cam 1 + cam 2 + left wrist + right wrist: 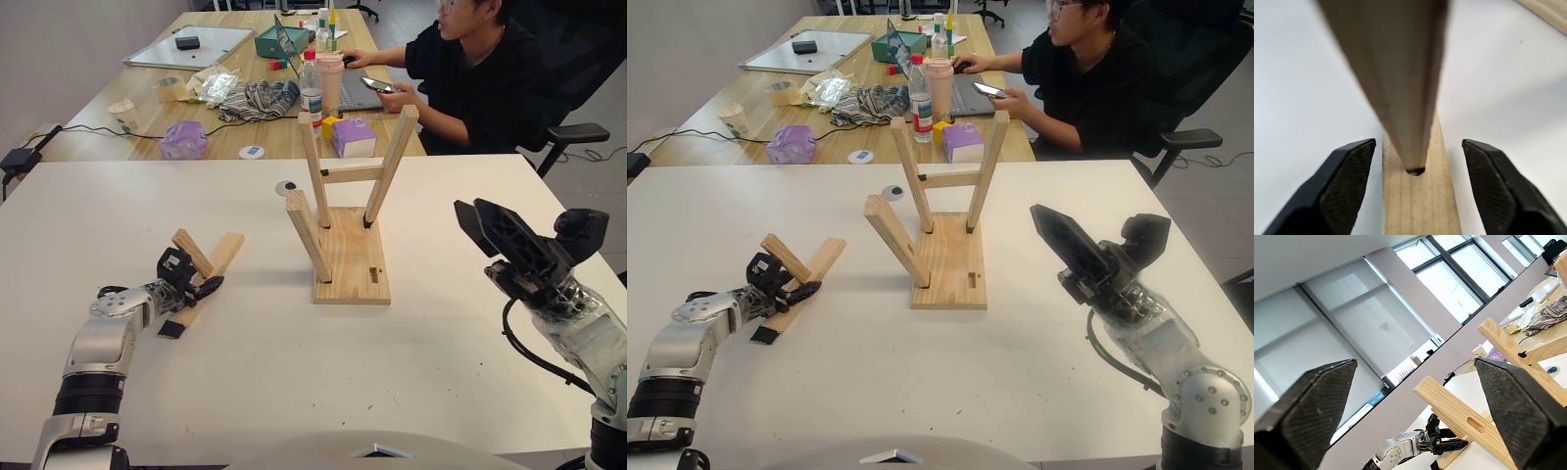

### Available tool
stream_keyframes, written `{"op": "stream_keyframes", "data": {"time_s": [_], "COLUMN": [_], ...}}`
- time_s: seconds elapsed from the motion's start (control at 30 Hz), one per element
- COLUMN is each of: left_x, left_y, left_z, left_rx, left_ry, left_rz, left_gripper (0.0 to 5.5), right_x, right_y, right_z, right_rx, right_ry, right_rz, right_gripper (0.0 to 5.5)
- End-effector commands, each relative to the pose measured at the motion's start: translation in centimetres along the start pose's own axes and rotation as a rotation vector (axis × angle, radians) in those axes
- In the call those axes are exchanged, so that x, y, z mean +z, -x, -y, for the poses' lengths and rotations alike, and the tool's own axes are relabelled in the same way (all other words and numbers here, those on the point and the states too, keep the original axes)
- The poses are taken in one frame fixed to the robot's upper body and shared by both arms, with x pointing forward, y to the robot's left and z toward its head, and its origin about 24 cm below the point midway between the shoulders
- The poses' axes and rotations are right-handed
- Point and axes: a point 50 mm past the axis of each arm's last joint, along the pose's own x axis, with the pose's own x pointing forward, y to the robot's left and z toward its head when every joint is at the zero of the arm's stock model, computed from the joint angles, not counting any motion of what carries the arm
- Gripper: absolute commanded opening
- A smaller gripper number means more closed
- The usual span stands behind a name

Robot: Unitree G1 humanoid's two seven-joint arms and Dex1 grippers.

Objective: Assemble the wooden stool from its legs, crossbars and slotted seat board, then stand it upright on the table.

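The slotted seat board (353,269) lies flat mid-table. Two legs (313,166) stand up from its far end, joined by a crossbar (353,173). A third leg (307,235) leans up from its left side. To the left a loose leg (217,259) lies flat, with a short crossbar (191,251) stuck in it at a slant. My left gripper (191,285) is open low over that leg (1420,205), one finger on each side, apart from the wood. My right gripper (534,230) hangs open and empty above the table's right side, well clear of the board.
A small round disc (285,186) lies behind the stool parts. Beyond the white table stands a wooden table (98,137) with a bottle (311,88), a cup (331,76), boxes and a laptop, where a person (480,78) sits. Open table surface lies in front.
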Motion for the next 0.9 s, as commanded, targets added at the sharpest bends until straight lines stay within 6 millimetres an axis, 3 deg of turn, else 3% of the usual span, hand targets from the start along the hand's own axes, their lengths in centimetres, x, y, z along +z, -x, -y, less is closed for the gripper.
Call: {"op": "stream_keyframes", "data": {"time_s": [0.03, 0.13, 0.27, 0.3, 0.6, 0.9], "left_x": [-0.1, 0.2, 1.1, 1.2, 2.8, 0.5], "left_y": [-0.2, -0.3, -0.3, -0.2, -0.2, 1.1], "left_z": [0.3, 0.6, 0.8, 0.8, 0.3, 0.4], "left_rx": [0.004, -0.006, -0.035, -0.04, -0.038, -0.09], "left_ry": [-0.032, -0.029, -0.017, -0.023, -0.027, -0.025], "left_rz": [0.003, 0.058, 0.15, 0.165, 0.237, 0.108], "left_gripper": [2.49, 2.05, 2.0, 2.36, 3.54, 3.54], "right_x": [0.5, 0.7, 0.8, 0.8, 0.8, 0.5], "right_y": [-0.3, -0.4, -0.5, -0.6, -0.6, 0.0], "right_z": [0.1, 0.2, 0.3, 0.3, 0.3, 0.1], "right_rx": [-0.002, 0.003, 0.005, 0.006, 0.006, -0.02], "right_ry": [0.021, 0.022, 0.023, 0.023, 0.028, 0.034], "right_rz": [-0.001, -0.007, -0.014, -0.015, -0.013, 0.0], "right_gripper": [4.43, 4.43, 4.43, 4.43, 4.43, 4.43]}}
